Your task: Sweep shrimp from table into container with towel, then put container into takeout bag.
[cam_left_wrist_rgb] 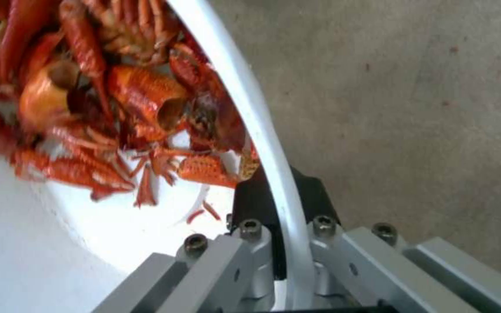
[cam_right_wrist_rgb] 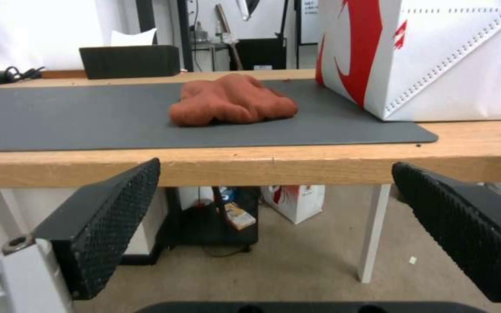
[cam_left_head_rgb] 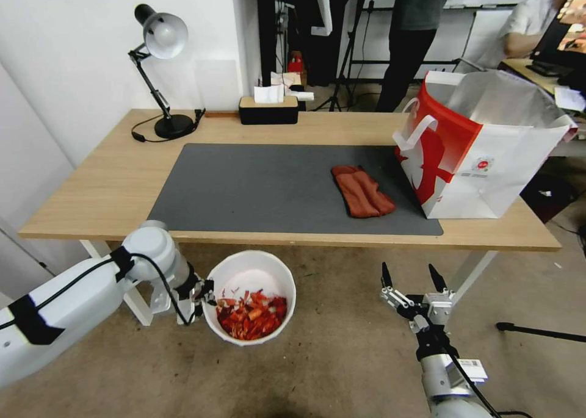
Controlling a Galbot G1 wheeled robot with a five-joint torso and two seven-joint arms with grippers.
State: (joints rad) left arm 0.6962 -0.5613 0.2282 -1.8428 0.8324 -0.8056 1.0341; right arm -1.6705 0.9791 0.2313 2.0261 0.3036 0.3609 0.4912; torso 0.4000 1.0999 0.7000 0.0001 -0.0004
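holding the container (cam_left_head_rgb: 249, 296) by one rim point, left tool (cam_left_head_rgb: 204, 296) pinched on it below the desk (cam_left_head_rgb: 110, 180) edge, shrimp (cam_left_head_rgb: 251, 314) inside. risk: load tips it or the rim slips, grip depth looks shallow but hard to tell. right tool (cam_left_head_rgb: 412, 279) idle, spread apart. towel (cam_left_head_rgb: 361, 191) beside takeout bag (cam_left_head_rgb: 482, 143); bag mouth sits high, lift could clip it.

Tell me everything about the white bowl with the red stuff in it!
The container is a round white bowl, plastic by the look, with smooth walls and a thin rim. It hangs tilted below the table's front edge, above the floor. The left gripper pinches its rim, one finger inside and one outside. Glossy red-orange shrimp are piled against its lower side.
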